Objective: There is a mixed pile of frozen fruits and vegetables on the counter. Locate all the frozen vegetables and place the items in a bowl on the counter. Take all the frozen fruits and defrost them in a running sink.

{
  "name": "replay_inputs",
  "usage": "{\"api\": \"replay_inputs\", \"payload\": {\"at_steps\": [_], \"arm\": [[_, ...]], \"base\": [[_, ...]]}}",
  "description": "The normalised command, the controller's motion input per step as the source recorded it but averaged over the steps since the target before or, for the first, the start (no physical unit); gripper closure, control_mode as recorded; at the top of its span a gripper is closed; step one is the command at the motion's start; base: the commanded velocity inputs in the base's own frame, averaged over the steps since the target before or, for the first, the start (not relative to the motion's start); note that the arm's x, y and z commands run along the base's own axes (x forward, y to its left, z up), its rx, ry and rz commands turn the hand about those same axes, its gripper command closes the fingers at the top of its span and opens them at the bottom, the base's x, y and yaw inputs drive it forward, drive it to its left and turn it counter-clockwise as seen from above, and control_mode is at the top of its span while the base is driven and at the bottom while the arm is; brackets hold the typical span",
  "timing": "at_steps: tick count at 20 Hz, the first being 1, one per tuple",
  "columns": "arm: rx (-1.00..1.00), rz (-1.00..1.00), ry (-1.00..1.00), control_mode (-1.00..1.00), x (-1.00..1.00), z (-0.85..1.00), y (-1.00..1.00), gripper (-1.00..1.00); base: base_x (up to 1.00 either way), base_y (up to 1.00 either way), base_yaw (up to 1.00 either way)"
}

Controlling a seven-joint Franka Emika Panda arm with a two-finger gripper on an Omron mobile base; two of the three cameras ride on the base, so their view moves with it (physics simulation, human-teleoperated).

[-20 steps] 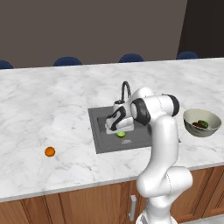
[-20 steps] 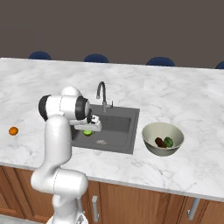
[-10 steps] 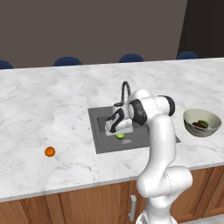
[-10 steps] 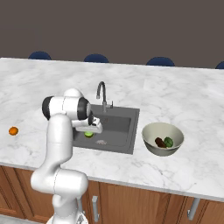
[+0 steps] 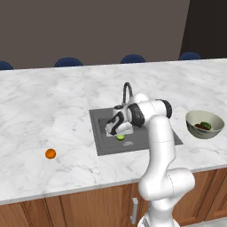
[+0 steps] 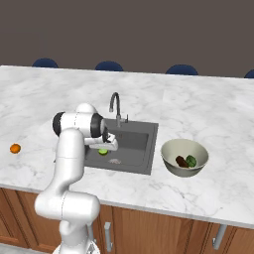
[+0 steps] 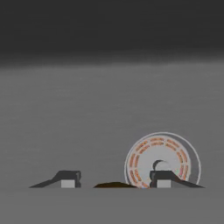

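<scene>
My gripper (image 5: 119, 133) (image 6: 104, 148) reaches down into the dark grey sink (image 5: 146, 138) (image 6: 135, 142), open just above the lime-green fruit (image 5: 120, 137) (image 6: 102, 151), which rests on the basin floor. In the hand view a dark sliver of that fruit (image 7: 114, 185) shows between the open fingers, with the round drain (image 7: 162, 162) just beyond. The orange fruit (image 5: 50, 154) (image 6: 15, 148) lies alone on the counter (image 5: 66, 97), far left of the sink. The beige bowl (image 5: 195, 128) (image 6: 171, 166), right of the sink, holds the dark green vegetable (image 5: 205, 124) (image 6: 191, 160) and the brown one (image 5: 200, 127) (image 6: 182, 161).
The thin curved faucet (image 5: 127, 88) (image 6: 115, 99) rises at the sink's back edge, close behind the hand. Blue chair backs (image 5: 68, 62) line the counter's far side. Wooden cabinet fronts (image 5: 88, 208) run below the near edge.
The hand has sunk slightly lower into the sink with the lime-green fruit just below its open fingers. Nothing else has moved.
</scene>
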Motion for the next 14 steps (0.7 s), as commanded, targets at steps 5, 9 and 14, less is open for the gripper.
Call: {"api": "replay_inputs", "payload": {"at_steps": [5, 9, 14], "arm": [[0.00, -0.05, 0.03, -1.00, 0.40, -0.33, -0.03, 1.00], [0.00, -0.06, 0.10, -1.00, 0.43, -0.35, -0.10, 1.00], [0.00, -0.05, 0.08, -1.00, 0.46, -0.22, -0.08, 1.00]], "base": [[0.00, 0.00, 0.00], [0.00, 0.00, 0.00], [0.00, 0.00, 0.00]]}}
